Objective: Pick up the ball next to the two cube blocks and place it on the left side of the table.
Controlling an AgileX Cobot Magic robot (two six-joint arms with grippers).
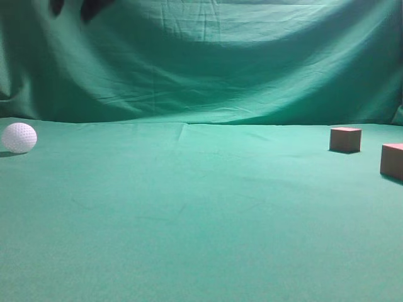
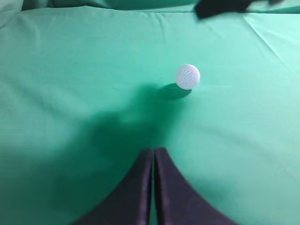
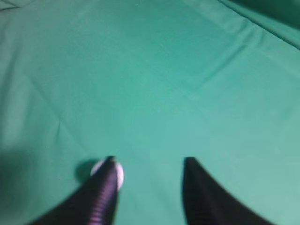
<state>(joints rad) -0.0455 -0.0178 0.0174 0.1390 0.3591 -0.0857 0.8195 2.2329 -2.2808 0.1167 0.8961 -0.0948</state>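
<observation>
The white dimpled ball (image 1: 19, 138) lies free on the green table (image 1: 189, 207) at the far left. The two reddish-brown cube blocks (image 1: 346, 139) (image 1: 391, 161) stand far off at the right. My left gripper (image 2: 153, 151) is shut and empty, above the cloth, with the ball (image 2: 187, 76) ahead of it and slightly right. My right gripper (image 3: 149, 160) is open and empty, high over the table. The ball (image 3: 118, 174) shows small below it, mostly hidden behind its left finger (image 3: 104, 187). Two dark fingertips (image 1: 82, 7) hang apart at the top left of the exterior view, above the ball.
The green backdrop (image 1: 208, 56) hangs behind the table. A dark, blurred gripper part (image 2: 220, 7) shows at the top edge of the left wrist view, beyond the ball. Faint creases run across the cloth.
</observation>
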